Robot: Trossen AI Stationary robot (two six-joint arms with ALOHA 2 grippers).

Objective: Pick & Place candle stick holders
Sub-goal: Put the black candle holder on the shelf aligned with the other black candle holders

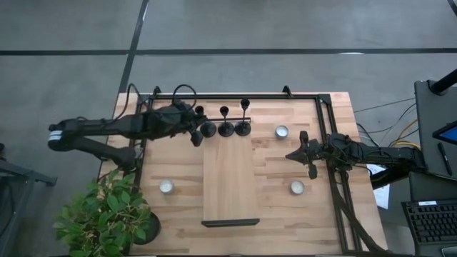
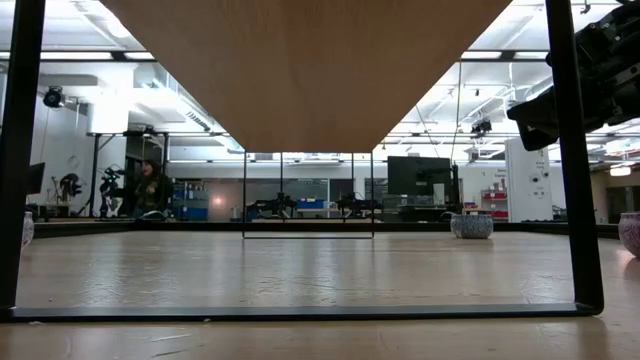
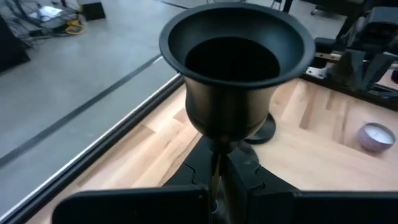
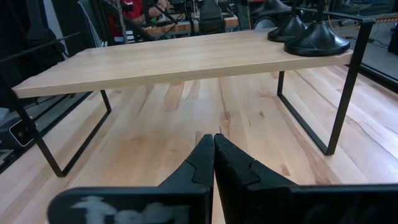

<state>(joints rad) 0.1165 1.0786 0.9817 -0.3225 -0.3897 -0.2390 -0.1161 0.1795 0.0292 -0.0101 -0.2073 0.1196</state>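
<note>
The left gripper [image 1: 196, 134] is clamped on the thin stem of 1 candle stick holder [image 1: 208, 128], at the far end of the raised wooden shelf [image 1: 230, 189] on the counter [image 1: 178, 164]. 2 more holders [image 1: 235, 128] stand beside it. The right gripper [image 1: 292, 155] hovers empty, fingers pressed together, beside the shelf.

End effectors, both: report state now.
Left end effector: shut on the thin stem of a black metal candle stick holder.
Right end effector: shut, empty, over the wooden table.
</note>
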